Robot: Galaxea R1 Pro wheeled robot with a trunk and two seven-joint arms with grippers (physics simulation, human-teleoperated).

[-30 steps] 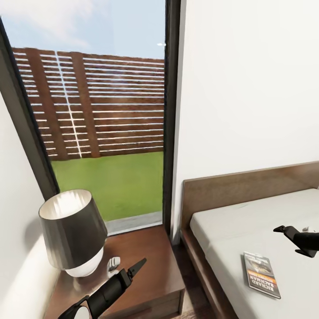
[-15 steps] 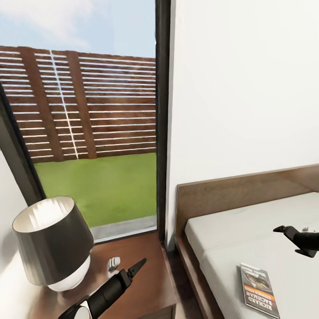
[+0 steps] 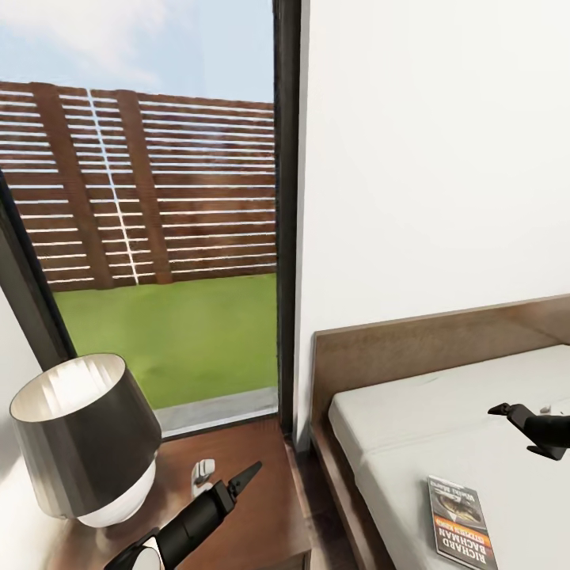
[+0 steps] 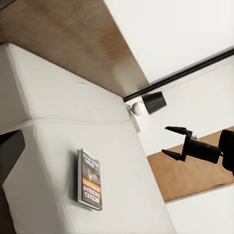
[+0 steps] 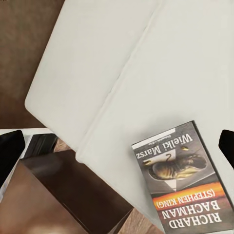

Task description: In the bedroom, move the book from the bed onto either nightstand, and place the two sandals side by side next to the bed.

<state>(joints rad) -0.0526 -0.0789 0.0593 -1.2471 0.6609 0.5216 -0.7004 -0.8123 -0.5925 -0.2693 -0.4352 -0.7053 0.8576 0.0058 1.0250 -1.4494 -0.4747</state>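
- Now the view has swung slightly rightward; the arms look unmoved.
- Book (image 3: 461, 522) lies flat on the bed (image 3: 443, 404), at 5 o'clock.
- Right gripper (image 3: 507, 412) hovers beyond it, fingers apart, empty.
- Left gripper (image 3: 245, 475), above the nightstand (image 3: 253, 451): cannot tell.
- Grasp seems next.

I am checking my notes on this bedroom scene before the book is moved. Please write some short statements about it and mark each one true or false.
1. The book lies flat on the bed. True.
2. The right claw is shut on the book. False: it hangs open above the mattress, apart from the book.
3. A lamp stands on the nightstand. True.
4. The nightstand stands between the bed and the window. True.
5. The left claw holds the lamp. False: it hovers above the nightstand beside the lamp, holding nothing.
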